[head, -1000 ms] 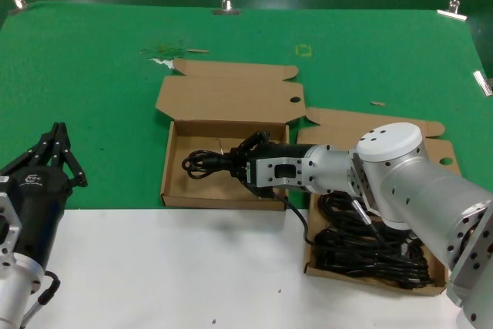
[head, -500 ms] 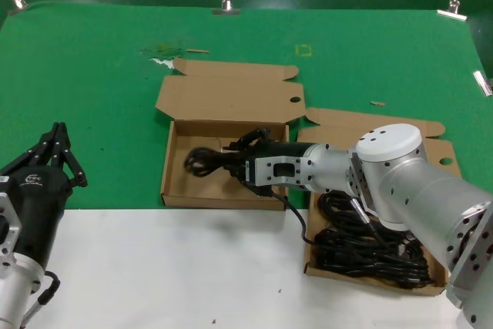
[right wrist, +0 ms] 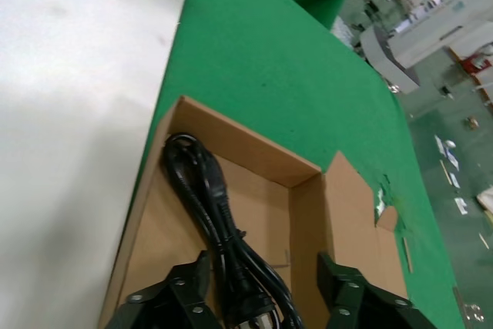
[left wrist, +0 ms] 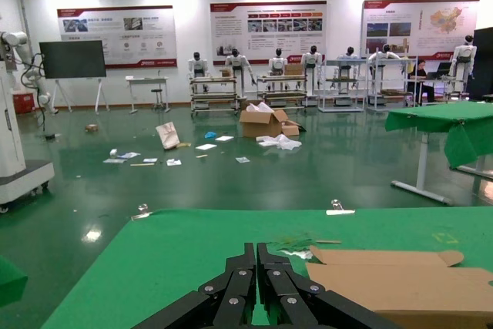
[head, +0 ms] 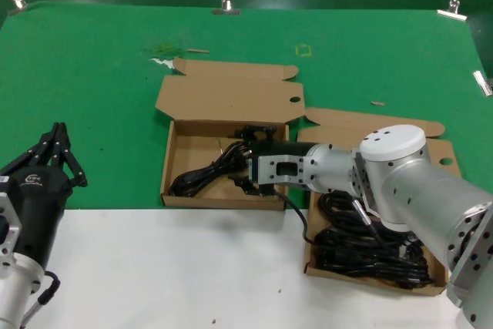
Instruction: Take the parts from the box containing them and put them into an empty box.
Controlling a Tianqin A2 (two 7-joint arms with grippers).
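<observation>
Hovering my right gripper [head: 245, 152] at frame centre, fingers spread, over the power cord [head: 202, 176] lying diagonally in the empty box [head: 175, 190]; full box [head: 443, 161] sits lower right, left gripper [head: 55, 153] parked pressed together

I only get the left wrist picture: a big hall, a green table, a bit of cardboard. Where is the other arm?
Observer: The right gripper reaches into a cardboard box whose floor is mostly bare.
Operator: Is it holding something?
Observer: No. Its fingers are open, and one black power cord lies on the box floor between them.
Operator: Are there more cords?
Observer: Yes. A second box, beside the first on the robot's right, is crowded with black cords.
</observation>
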